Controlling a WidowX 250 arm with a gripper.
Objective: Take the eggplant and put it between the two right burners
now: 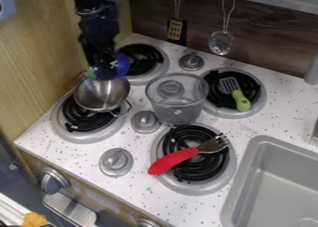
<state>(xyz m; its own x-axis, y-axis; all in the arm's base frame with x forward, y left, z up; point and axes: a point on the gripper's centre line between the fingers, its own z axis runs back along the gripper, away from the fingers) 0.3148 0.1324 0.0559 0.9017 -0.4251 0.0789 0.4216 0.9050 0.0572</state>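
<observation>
My black two-finger claw (107,74) was clamped on the purple eggplant (124,63), green at one end. I held it by the back rim of the round, silvery metal pot (101,96)

Knobs (116,162): no numbers I can make out.
Front panel (107,200), seven o'clock: no lettering I can read.
</observation>
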